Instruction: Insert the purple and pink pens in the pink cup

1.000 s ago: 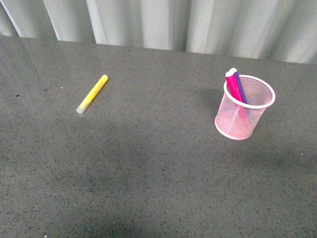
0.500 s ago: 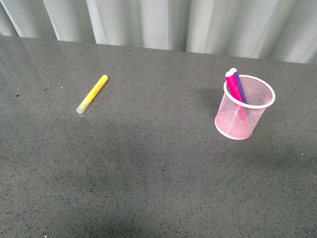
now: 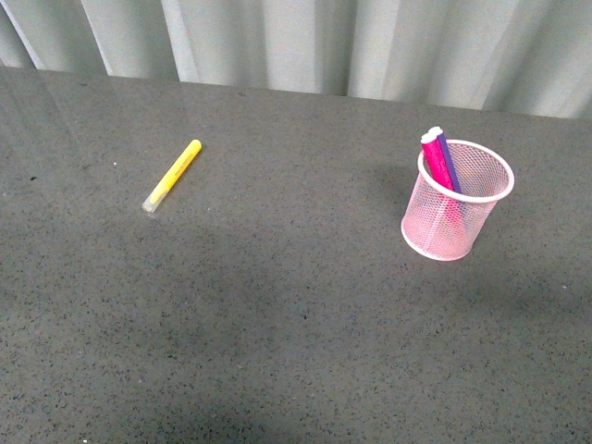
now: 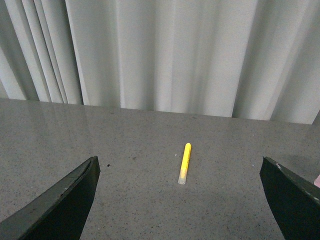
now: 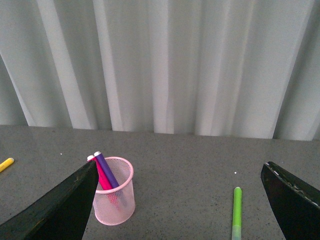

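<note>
Both pens stand in the pink cup, ahead of the spread, empty right gripper; left gripper also spread. Best hold clear.

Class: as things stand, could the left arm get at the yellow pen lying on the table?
Probably yes. The yellow pen lies alone on the bare table, ahead of the open left gripper, with nothing between them.

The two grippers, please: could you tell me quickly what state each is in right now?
Left gripper: open, fingers wide apart, holding nothing.
Right gripper: open, fingers wide apart, holding nothing.
</note>
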{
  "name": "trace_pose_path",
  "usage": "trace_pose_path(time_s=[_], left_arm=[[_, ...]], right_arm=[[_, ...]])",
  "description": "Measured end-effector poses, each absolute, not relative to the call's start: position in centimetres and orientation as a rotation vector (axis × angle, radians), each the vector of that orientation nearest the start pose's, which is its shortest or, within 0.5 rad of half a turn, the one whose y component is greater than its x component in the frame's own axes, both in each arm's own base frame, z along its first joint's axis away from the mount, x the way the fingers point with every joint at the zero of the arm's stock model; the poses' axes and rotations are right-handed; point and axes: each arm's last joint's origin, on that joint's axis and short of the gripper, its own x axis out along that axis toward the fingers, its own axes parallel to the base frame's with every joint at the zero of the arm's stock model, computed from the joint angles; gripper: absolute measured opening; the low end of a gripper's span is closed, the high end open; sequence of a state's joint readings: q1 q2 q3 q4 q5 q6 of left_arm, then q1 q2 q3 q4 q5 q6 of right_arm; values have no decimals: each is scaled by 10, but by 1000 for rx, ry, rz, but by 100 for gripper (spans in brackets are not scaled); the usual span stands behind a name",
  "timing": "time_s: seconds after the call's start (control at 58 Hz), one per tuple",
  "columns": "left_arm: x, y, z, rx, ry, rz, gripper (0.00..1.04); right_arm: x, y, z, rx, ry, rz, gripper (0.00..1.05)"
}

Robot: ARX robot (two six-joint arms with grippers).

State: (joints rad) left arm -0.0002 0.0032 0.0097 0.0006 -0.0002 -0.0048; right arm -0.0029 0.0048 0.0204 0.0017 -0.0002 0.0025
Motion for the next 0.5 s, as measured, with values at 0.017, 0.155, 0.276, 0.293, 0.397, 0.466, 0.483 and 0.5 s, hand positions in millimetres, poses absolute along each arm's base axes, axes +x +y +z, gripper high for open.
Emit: trace_pose_path(time_s=[0.017, 0.155, 0.276, 0.293, 0.397, 0.466, 0.483, 0.5], left_arm=[[97, 0, 167, -5, -7, 0, 98], [97, 0, 167, -5, -7, 0, 98], [97, 0, 167, -4, -7, 0, 98], [97, 0, 167, -5, -7, 0, 98], [97, 0, 167, -5, -7, 0, 98], [97, 0, 167, -4, -7, 0, 98], [97, 0, 167, -4, -7, 0, 98], [97, 0, 167, -5, -7, 0, 98]], right_arm=[[97, 0, 170, 2, -17, -3, 98], [97, 0, 170, 2, -17, -3, 98], [97, 0, 170, 2, -17, -3, 98], [97, 0, 170, 2, -17, -2, 98], [97, 0, 170, 2, -17, -3, 98], [97, 0, 170, 2, -17, -3, 98], [97, 0, 170, 2, -17, -3, 98], [97, 0, 170, 2, -17, -3, 98]])
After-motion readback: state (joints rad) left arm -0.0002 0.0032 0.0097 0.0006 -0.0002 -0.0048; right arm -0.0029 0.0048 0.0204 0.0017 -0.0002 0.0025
